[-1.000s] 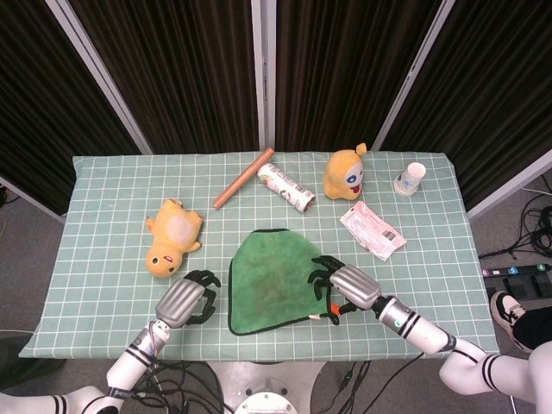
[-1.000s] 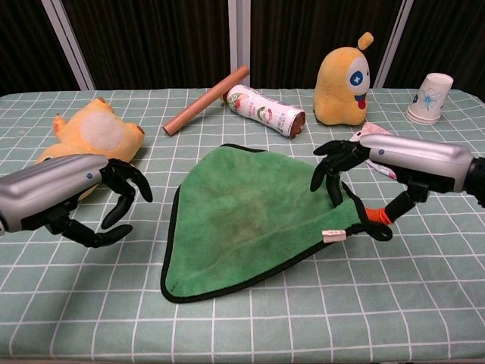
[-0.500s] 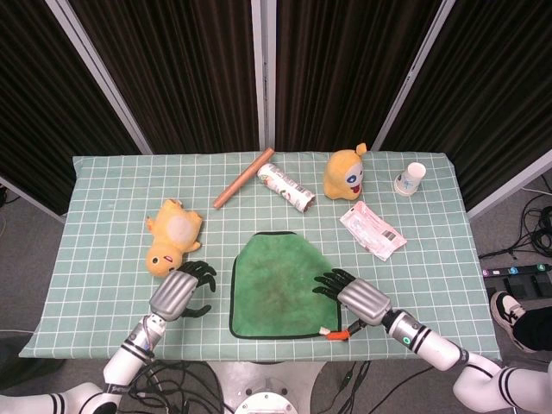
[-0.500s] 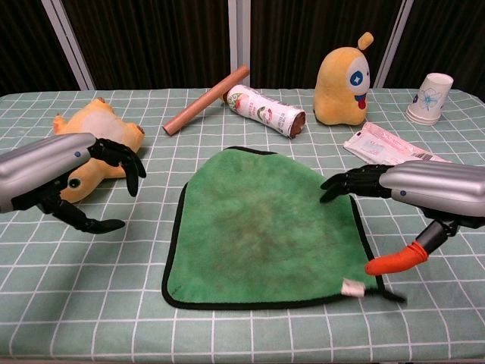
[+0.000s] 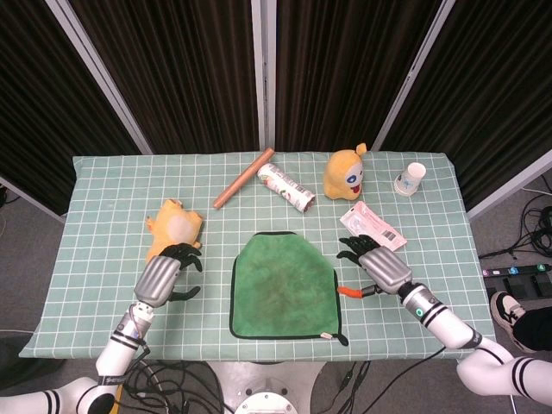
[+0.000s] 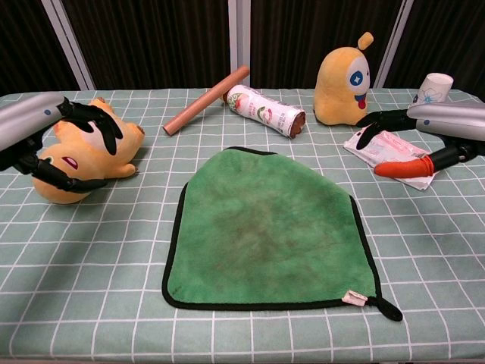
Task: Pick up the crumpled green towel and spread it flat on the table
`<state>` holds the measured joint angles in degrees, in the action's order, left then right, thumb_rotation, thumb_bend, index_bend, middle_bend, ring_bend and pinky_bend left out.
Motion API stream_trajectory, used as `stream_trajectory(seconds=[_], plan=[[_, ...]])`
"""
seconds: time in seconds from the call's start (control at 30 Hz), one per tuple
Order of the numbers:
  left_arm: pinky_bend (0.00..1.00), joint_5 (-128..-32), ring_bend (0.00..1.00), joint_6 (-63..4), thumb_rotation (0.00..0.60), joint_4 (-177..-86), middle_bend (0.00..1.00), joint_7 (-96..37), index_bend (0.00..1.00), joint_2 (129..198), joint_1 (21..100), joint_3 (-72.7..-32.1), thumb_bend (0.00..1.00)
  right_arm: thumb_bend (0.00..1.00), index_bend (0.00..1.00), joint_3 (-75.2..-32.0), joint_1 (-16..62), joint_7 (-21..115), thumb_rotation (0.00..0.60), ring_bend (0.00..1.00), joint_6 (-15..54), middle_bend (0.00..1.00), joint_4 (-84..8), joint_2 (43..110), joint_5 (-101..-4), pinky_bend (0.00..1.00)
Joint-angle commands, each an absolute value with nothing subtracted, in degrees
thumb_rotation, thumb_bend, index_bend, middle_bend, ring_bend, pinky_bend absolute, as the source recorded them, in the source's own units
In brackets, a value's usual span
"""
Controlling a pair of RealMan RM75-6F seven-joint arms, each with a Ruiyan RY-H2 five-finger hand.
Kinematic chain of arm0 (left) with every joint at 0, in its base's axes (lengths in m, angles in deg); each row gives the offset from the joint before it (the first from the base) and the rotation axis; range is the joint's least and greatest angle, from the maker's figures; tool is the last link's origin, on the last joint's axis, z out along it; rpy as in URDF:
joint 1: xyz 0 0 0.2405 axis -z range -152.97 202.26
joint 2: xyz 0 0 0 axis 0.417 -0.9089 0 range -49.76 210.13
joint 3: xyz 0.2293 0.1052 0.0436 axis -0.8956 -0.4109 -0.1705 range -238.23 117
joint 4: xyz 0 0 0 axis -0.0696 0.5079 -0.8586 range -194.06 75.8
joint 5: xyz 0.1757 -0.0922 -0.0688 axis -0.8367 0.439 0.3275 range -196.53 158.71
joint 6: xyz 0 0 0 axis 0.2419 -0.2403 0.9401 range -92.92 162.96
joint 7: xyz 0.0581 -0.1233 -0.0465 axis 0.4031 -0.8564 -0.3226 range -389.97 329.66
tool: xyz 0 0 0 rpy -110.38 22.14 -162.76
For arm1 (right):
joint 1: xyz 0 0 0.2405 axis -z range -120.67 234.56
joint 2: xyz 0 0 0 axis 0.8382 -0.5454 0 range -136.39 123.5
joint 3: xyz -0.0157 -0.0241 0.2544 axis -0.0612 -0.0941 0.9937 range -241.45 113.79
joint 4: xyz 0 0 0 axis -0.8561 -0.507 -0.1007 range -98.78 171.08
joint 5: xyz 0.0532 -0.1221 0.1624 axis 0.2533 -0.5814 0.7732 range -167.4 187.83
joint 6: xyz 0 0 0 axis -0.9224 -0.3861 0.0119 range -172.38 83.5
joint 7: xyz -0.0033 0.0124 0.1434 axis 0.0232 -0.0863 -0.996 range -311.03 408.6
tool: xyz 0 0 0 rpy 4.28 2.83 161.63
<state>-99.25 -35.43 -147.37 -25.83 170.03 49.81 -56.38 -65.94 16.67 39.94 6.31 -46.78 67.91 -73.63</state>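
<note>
Left hand point(image 5: 166, 274) hangs left of the green towel point(image 5: 283, 287), fingers spread, empty, over the yellow duck plush point(image 6: 83, 149). Right hand point(image 5: 377, 266) hangs right of the towel, fingers apart, empty, by the pink packet point(image 5: 373, 228). The towel lies flat on the table point(image 5: 103, 190).

left robot hand point(image 5: 159, 278): silver-grey shell over the back, black fingers
right robot hand point(image 5: 379, 269): same silver shell, black fingers, one orange-red thumb tip
forearms: white segments with black rings
right wrist: small green light
</note>
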Motion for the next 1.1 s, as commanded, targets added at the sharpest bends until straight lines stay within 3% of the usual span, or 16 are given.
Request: stream_trajectory(seconds=[0.03,0.37,0.7,1.1], plan=[[0.24,-98.27,0.24,-35.89,0.600,-147.57,0.40,-26.18,0.52,169.59,49.44,-55.46,0.25,0.31,0.32,-61.97,13.06,44.69,0.087,0.00,-1.02,0.05,-42.39,71.62,-66.58,0.00],[0.24,-96.81,0.24,-36.55,0.600,-147.88,0.40,-27.31,0.52,168.72,48.52,-54.39,0.25,0.32,0.33,-58.50,8.53,50.45,0.057,0.00,-9.67,0.05,-30.24,83.35,-56.82,0.00],[0.24,-96.99,0.24,-36.27,0.600,-147.65,0.40,-27.88,0.52,168.82,48.33,-54.46,0.25,0.32,0.33,-57.10,7.26,48.79,0.058,0.00,-11.75,0.05,-22.61,89.67,-56.00,0.00],[0.24,-97.01,0.24,-36.12,0.600,-147.19,0.40,-28.35,0.52,168.98,48.36,-54.03,0.25,0.32,0.33,-57.30,7.71,44.18,0.058,0.00,-9.54,0.05,-24.35,91.46,-61.72,0.00]])
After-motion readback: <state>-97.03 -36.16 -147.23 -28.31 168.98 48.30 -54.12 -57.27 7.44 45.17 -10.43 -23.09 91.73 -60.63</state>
